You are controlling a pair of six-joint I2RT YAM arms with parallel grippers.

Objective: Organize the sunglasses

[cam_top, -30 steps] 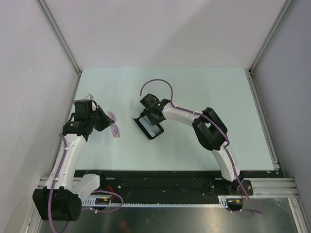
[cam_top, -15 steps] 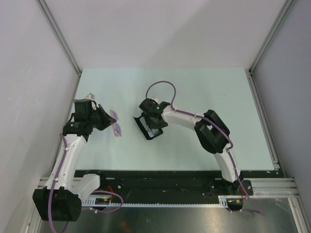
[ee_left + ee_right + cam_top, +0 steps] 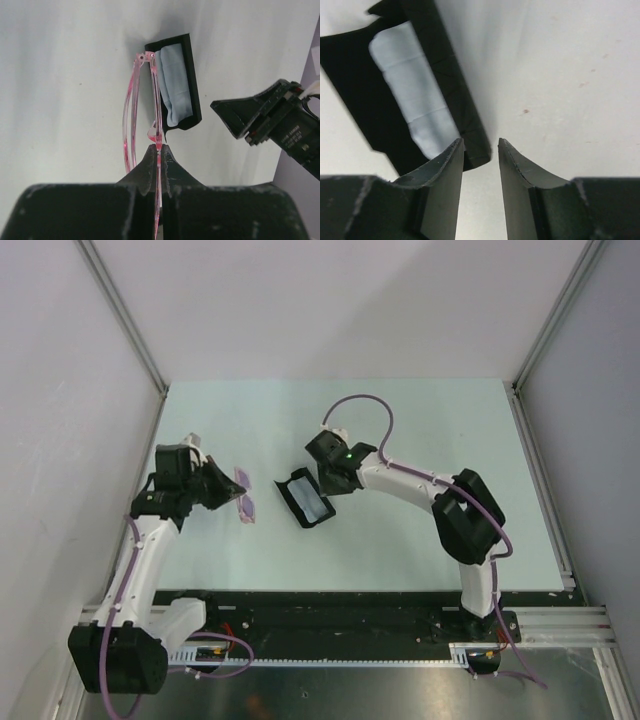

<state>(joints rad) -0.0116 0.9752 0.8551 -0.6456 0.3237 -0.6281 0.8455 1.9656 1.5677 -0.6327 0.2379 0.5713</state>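
My left gripper (image 3: pixel 158 150) is closed on the sunglasses (image 3: pixel 246 502) and pinches the thin pink frame edge-on. I hold them left of the black case (image 3: pixel 290 495), near it but apart. The case lies open on the table (image 3: pixel 420 430), with the pale blue cloth (image 3: pixel 412 95) inside. My right gripper (image 3: pixel 480 145) hangs at the far right end of the case, jaws parted. One corner of the case shows in the gap — whether a finger touches it, I cannot tell.
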